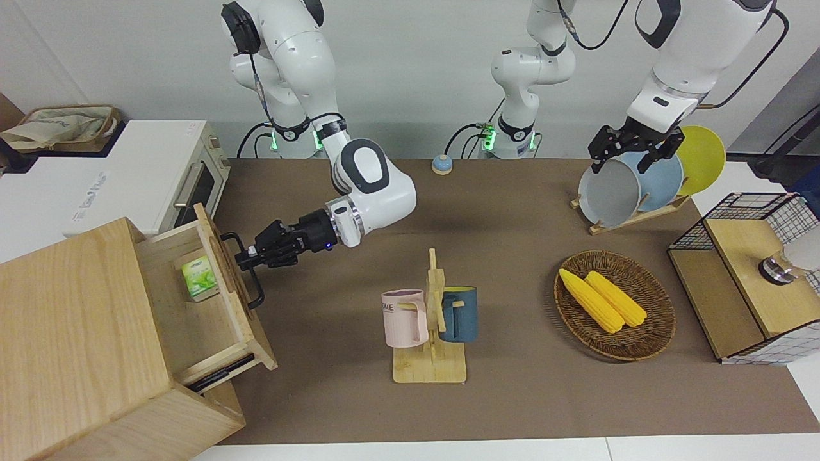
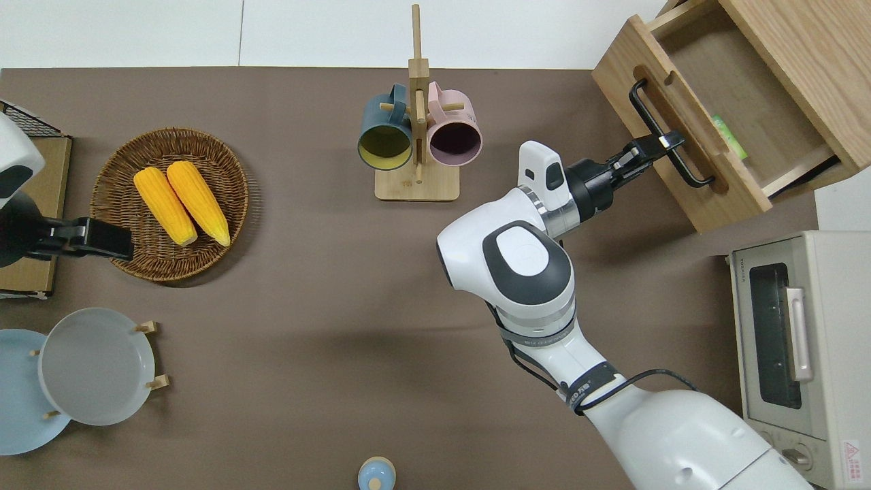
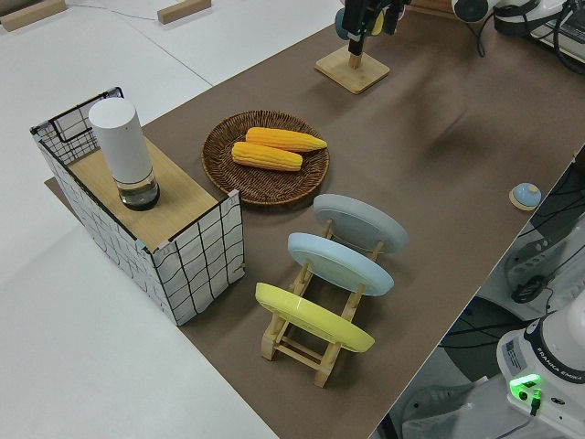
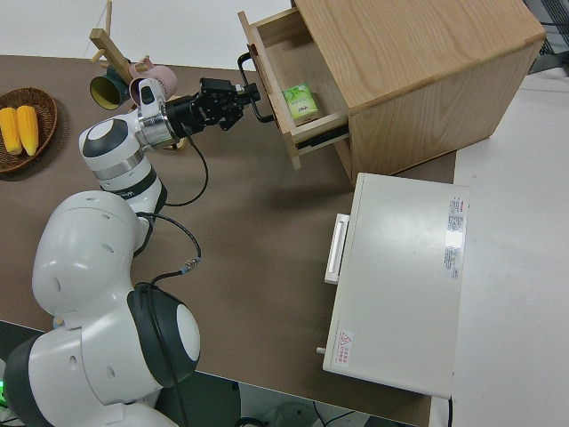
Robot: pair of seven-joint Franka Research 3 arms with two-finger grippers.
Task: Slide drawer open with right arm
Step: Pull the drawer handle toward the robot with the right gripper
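black right hand [image 1: 246, 259] clenched on the black loop handle [image 2: 670, 144] of the drawer [image 1: 192, 301], at about the middle of the bar. drawn well out of the pale-wood cabinet [image 1: 70, 346] at the right arm's end of the desk [image 2: 326, 286], with a small green carton [image 4: 300, 102] lying inside against the drawer front. handle's long axis crosswise to the pull, drawer sitting straight off the fingertips, away from the wrist, so any further travel likely calls for a straight draw back along the forearm's line toward the middle of the desk. probably about halfway along the slide. left arm parked, left hand [image 1: 631, 150] spread open
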